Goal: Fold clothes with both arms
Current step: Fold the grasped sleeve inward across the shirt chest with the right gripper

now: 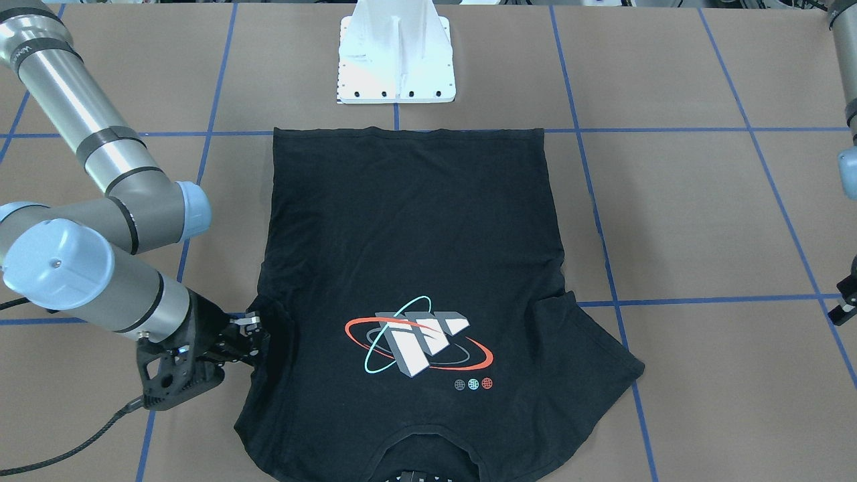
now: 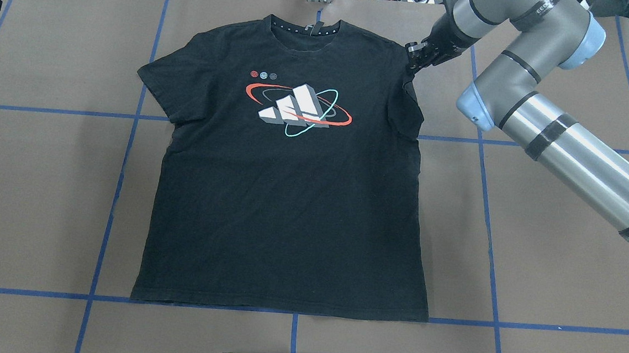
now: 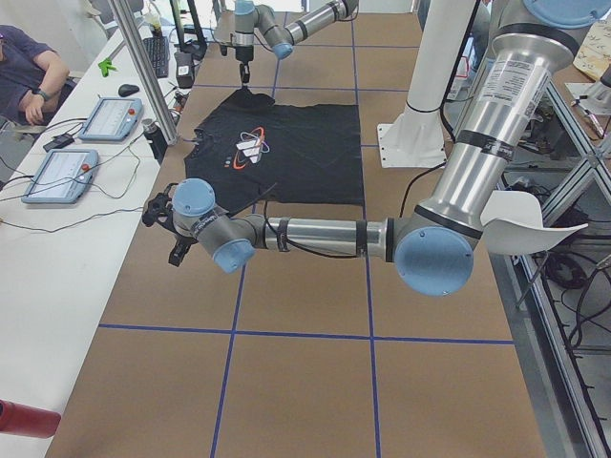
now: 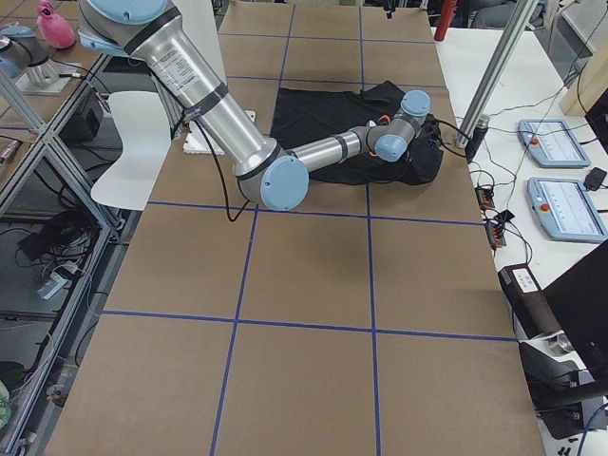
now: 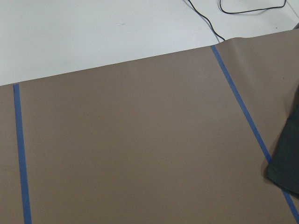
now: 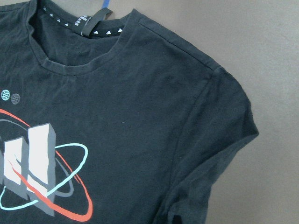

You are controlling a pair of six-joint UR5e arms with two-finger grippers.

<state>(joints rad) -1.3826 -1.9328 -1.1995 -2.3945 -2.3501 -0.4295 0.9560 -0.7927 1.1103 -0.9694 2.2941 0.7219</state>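
Note:
The black T-shirt [image 2: 291, 197] lies flat, print up, with its collar [image 2: 305, 29] at the far side and its hem near the robot base. It also shows in the front view [image 1: 408, 268]. My right gripper [image 2: 414, 56] is at the shirt's right shoulder, by the sleeve [image 2: 408, 108], which is folded inward. Its jaws are nearly closed and pinch the cloth. The right wrist view shows that sleeve [image 6: 219, 140] held. My left gripper [image 1: 843, 301] is far off the shirt's left side, over bare table, jaws apart and empty [image 3: 162, 224].
The white pedestal base [image 1: 396, 53] stands just behind the hem. Blue tape lines [image 2: 305, 311] grid the brown table. Operator consoles [image 3: 76, 143] and cables lie on the white bench beyond the collar side. A seated person [image 3: 29, 67] is at that bench.

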